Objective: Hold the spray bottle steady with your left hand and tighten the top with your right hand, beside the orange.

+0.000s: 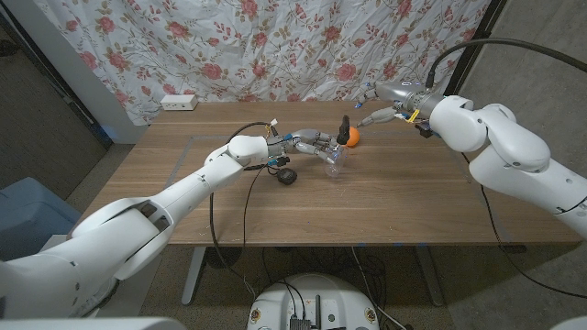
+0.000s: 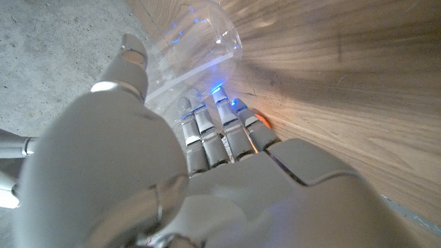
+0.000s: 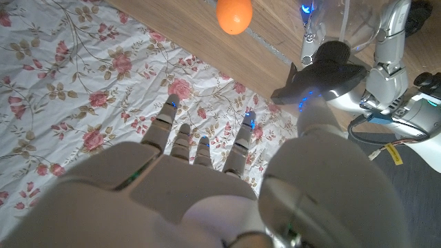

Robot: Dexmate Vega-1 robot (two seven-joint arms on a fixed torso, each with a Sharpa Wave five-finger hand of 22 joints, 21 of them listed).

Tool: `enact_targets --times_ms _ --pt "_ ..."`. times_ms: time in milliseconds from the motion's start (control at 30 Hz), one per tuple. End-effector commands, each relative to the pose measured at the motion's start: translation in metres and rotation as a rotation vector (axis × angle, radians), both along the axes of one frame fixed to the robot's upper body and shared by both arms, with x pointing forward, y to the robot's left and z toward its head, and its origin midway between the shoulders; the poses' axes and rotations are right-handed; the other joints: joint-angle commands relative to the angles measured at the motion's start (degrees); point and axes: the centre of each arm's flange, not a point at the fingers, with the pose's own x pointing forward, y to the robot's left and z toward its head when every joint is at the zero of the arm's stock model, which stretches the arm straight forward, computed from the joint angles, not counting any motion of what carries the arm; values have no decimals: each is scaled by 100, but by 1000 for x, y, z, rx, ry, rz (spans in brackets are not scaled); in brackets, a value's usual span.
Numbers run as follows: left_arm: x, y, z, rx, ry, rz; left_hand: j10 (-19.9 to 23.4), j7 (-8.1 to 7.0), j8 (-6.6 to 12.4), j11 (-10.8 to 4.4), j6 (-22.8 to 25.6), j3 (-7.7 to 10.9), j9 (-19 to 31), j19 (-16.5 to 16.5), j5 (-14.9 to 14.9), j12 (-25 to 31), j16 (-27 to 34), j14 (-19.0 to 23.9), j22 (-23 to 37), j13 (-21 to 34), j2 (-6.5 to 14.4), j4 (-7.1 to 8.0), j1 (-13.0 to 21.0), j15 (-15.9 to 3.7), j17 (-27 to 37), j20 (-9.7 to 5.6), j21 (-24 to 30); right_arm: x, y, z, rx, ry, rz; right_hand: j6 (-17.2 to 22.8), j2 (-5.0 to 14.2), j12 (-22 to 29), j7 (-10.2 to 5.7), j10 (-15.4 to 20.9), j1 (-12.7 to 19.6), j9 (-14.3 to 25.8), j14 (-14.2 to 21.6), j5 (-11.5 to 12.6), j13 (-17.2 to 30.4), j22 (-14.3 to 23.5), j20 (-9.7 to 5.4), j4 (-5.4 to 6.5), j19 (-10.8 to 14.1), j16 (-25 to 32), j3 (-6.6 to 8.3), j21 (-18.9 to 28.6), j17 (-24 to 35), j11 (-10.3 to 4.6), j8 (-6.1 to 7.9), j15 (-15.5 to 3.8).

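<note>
Gripped in the left hand (image 1: 312, 143) near mid-table: clear spray bottle (image 1: 336, 158) with black top (image 1: 344, 125), contents impossible to tell. Just behind, with a clear gap between, the orange (image 1: 352, 137). Farther back, raised and holding nothing, the right hand (image 1: 383, 99) with fingers spread

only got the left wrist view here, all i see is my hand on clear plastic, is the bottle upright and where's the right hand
Observer: The spray bottle stands upright on the table, with the left hand gripping its clear body.
Operator: and the right hand, on the top yet
Observer: No. The right hand is in the air behind the bottle, apart from it, fingers spread and holding nothing.
Operator: where's the orange
Observer: The orange sits on the table close beside the bottle, on the side toward the right hand.
</note>
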Motion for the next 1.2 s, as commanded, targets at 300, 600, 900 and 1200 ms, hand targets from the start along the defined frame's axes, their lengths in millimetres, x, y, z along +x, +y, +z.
enact_targets --times_ms 300,600,900,1200 --pt "3 -3 3 9 3 -11 187 -4 1135 -155 383 76 16 12 27 29 -4 32 19 30 828 95 -266 -622 17 -254 1 6 -8 9 -94 18 126 -401 -63 -11 -5 -511 135 32 -327 87 38 9 9 13 -278 -33 52 -41 23 102 -177 162" --pt "3 -5 3 17 5 -15 188 -5 1137 -150 384 75 16 10 27 26 -5 32 19 31 834 98 -269 -621 16 -254 1 11 -4 11 -145 16 145 -567 -62 24 -12 -655 295 25 -435 149 40 8 7 -16 -425 -23 122 -42 24 115 -258 201" --pt "1 -5 0 20 11 -11 181 5 1140 -148 388 79 16 9 28 21 -11 34 19 31 838 99 -271 -623 11 -256 2 16 -2 10 -179 27 173 -599 -59 48 -14 -699 427 16 -522 197 39 5 6 -35 -529 -30 175 -47 15 73 -286 211" --pt "0 -5 0 20 11 -11 180 10 1138 -150 381 79 15 9 28 18 -14 32 19 32 847 105 -282 -618 12 -250 3 20 2 10 -237 10 182 -620 -90 80 -13 -685 502 6 -551 241 36 3 -7 -39 -619 -19 196 -52 7 34 -310 214"
